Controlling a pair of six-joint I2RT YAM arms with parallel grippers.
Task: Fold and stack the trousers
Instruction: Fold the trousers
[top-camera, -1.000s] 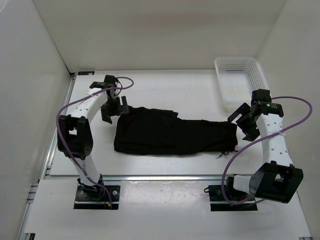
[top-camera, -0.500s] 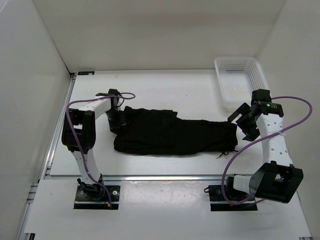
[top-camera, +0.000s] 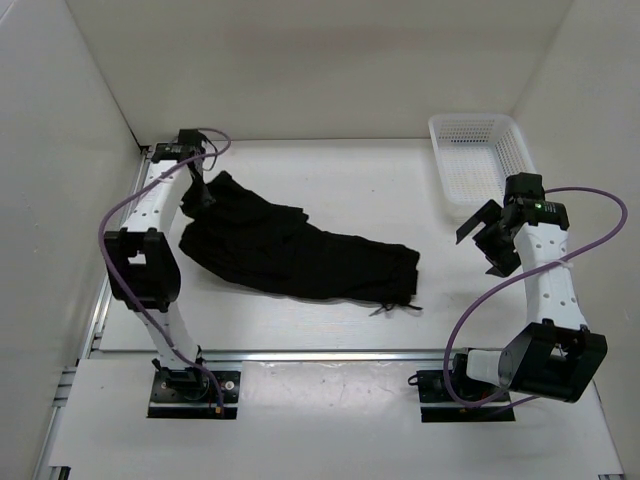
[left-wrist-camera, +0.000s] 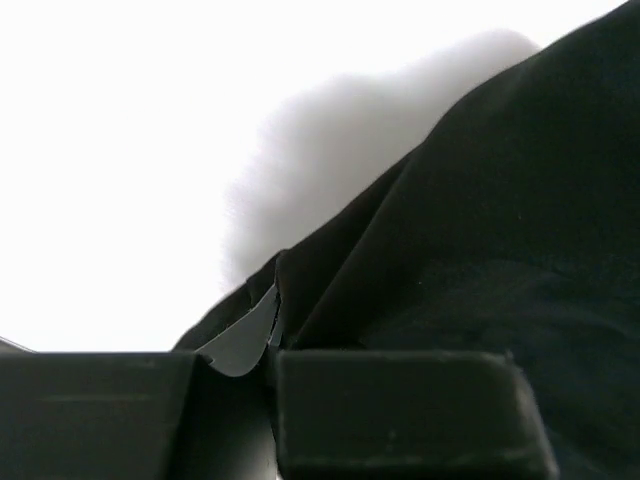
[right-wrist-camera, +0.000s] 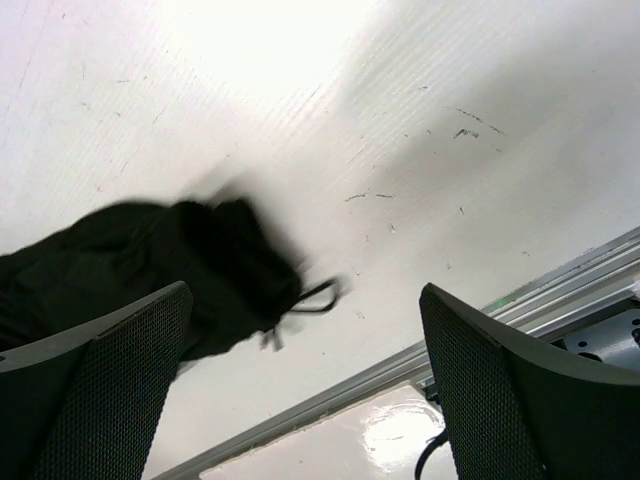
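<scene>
The right gripper (top-camera: 484, 240) hangs just on the near side of the basket (top-camera: 446, 172). Its jaws are spread wide and nothing is between them. In the right wrist view the right gripper (right-wrist-camera: 305, 300) has its two mesh-textured fingers (right-wrist-camera: 110, 390) well apart over bare table (right-wrist-camera: 300, 120). An aluminium rail (right-wrist-camera: 400, 370) runs along the nearer edge below them.

To the left of the basket and nearer than it, the trousers (top-camera: 300, 250) lie on the table (top-camera: 360, 180) as a long, rumpled black band. The band slants from a narrow end closest to the basket out to a wider end far to the basket's left. A loose drawstring (top-camera: 394, 306) trails from the narrow end, and it also shows in the right wrist view (right-wrist-camera: 312, 294) at the edge of the blurred black cloth (right-wrist-camera: 150, 260).

Farthest left of the basket, about level with its near end, the left gripper (top-camera: 203, 195) is clamped on the wide end's far corner. In the left wrist view the left gripper (left-wrist-camera: 272, 350) has its fingers (left-wrist-camera: 400, 410) pressed together with a fold of the black cloth (left-wrist-camera: 480, 250) pinched between them. The cloth rises away from the white table surface.
</scene>
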